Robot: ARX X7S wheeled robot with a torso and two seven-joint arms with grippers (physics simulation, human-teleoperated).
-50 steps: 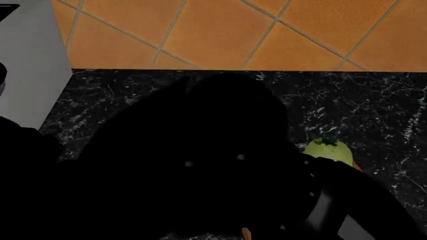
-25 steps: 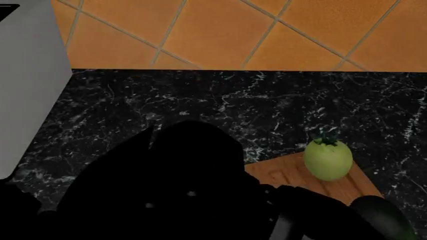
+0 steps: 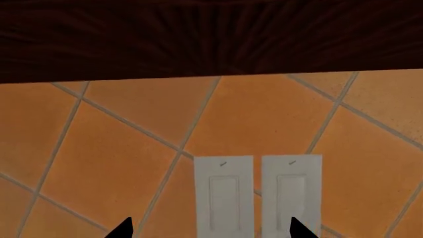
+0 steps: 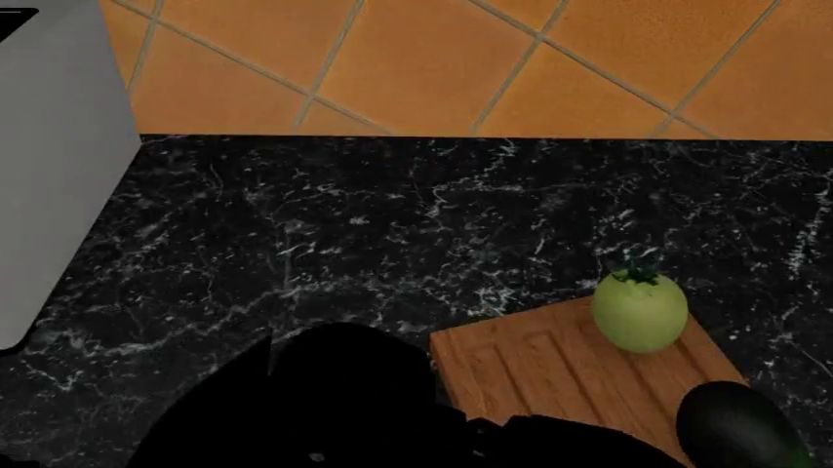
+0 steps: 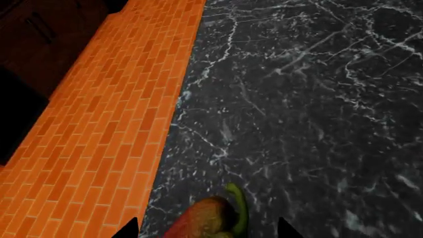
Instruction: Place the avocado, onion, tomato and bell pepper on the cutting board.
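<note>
In the head view the wooden cutting board lies on the black marble counter. The pale green tomato stands on its far corner and the dark avocado lies at its right end. The red-orange bell pepper with its green stalk rests on the counter between the fingertips of my right gripper, which is open, with gaps on both sides. My left gripper is open and empty, facing the tiled wall. The onion is out of view.
A black arm mass fills the lower left of the head view. A grey appliance side stands at the left. Two white wall switches sit ahead of the left gripper. The counter edge drops to orange brick floor.
The black arm mass has sunk toward the bottom of the head view, uncovering the cutting board and the avocado. The tomato has stayed in place.
</note>
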